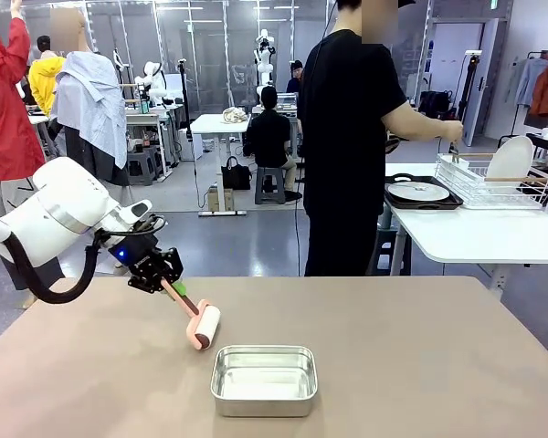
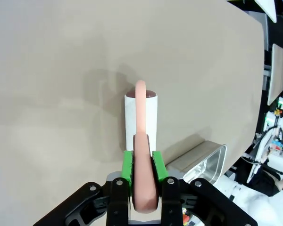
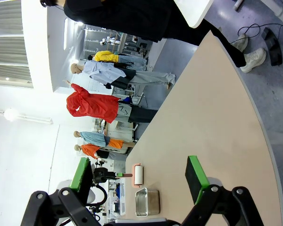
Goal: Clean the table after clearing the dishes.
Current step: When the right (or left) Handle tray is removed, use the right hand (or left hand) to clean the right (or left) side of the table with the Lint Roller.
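The right gripper [image 3: 139,175] hangs released, jaws wide and holding nothing, looking along the table [image 1: 420,347] from the robot's side.

Close to the near edge, about midway along it, sits a steel pan [image 1: 263,380], which looks to hold nothing. Just beyond the pan and a little to its left is the roller [image 1: 204,327], its white roll on or just above the tabletop; contact cannot be told for sure. The left gripper [image 1: 175,290] is clenched on the roller's pink handle, green pads on either side of it, with the arm coming in over the left edge.

The rest of the tabletop is bare out to the far edge, where a person [image 1: 347,137] stands turned toward the white table [image 1: 475,233] beyond the far right corner. The dishes are over there: one plate [image 1: 418,192] lies on a dark tray [image 1: 395,198] and another [image 1: 510,160] stands in a wire rack [image 1: 479,185], where the person's hand [image 1: 454,132] is.

So clearing looks done and cleaning is the step in hand. The next move calls for the roll pressed flat and drawn in strokes across the bare top, steering around the pan.

No brand, label or writing can be read.
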`<state>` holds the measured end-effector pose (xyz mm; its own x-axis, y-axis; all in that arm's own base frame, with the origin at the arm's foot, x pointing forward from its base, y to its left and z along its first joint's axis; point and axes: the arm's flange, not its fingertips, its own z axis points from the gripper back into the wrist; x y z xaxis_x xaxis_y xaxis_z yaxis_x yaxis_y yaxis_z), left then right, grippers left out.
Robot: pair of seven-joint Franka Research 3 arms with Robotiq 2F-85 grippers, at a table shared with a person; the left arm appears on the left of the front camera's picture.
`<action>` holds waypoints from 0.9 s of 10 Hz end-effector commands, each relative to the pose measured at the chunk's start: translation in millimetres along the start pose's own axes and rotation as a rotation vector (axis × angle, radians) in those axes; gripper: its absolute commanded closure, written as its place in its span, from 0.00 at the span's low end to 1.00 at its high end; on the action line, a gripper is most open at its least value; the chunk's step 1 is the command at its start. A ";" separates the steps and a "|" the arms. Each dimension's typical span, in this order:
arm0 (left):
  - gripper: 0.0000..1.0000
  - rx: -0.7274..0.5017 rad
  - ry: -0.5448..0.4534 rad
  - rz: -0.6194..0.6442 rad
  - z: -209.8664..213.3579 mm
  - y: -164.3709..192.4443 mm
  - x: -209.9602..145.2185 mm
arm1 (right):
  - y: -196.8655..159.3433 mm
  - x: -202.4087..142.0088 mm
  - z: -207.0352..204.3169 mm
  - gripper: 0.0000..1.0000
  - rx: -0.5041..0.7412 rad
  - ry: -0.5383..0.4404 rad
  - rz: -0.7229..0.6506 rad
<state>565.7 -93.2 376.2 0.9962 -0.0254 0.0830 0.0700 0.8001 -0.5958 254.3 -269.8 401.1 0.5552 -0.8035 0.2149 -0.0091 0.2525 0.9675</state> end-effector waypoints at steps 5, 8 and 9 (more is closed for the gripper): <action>0.78 -0.164 0.075 -0.035 5.5 123.8 18.9 | 0.5 -4.3 0.3 0.00 0.009 0.000 0.021; 0.78 -0.178 0.093 -0.059 31.0 173.0 19.7 | 0.5 -4.3 0.3 0.00 0.009 0.000 0.021; 0.78 -0.175 0.082 -0.027 40.0 188.6 18.7 | 0.5 -4.3 0.3 0.00 0.009 0.000 0.021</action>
<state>593.8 60.2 319.1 0.9949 -0.0863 0.0519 0.0940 0.6123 -0.7850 254.3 -269.8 401.1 0.5551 -0.8035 0.2150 -0.0092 0.2526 0.9675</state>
